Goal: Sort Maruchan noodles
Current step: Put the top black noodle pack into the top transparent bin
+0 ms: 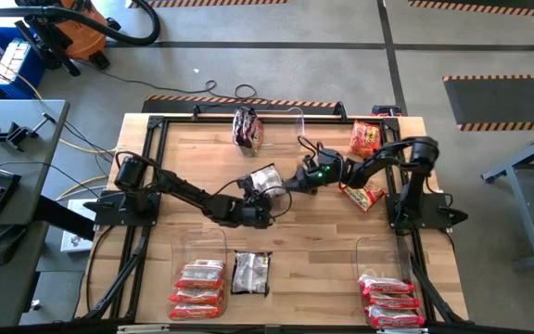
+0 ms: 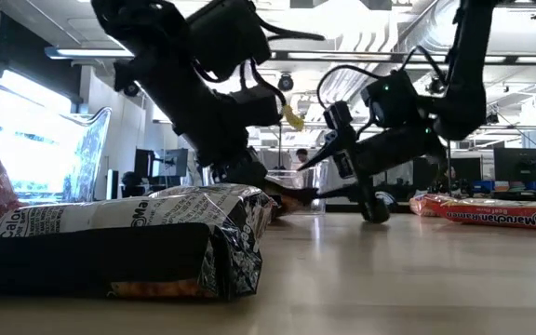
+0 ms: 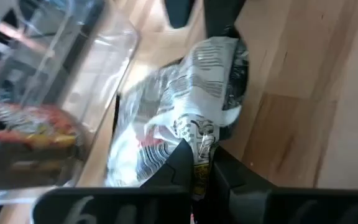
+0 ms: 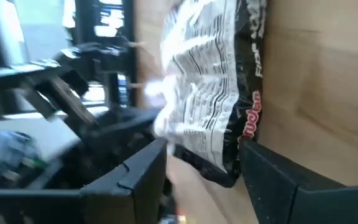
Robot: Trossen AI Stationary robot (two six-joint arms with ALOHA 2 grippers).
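surface: wooden table (image 1: 323, 250) | on it: clear bins (image 1: 199, 249), loose noodle packets (image 1: 250, 273)

On the low view we read "Maruchan" in white letters along the edge of a red noodle packet (image 2: 502, 213) lying flat on the surface at the right. The dark packet (image 2: 119, 240) close to that camera shows the partial letters "Calo" at its left end and "Ma" on its top edge. In the right wrist view, another black-and-silver packet (image 4: 213, 87) carries red brand lettering along its dark border, only partly legible, and fine print too small for us to read.
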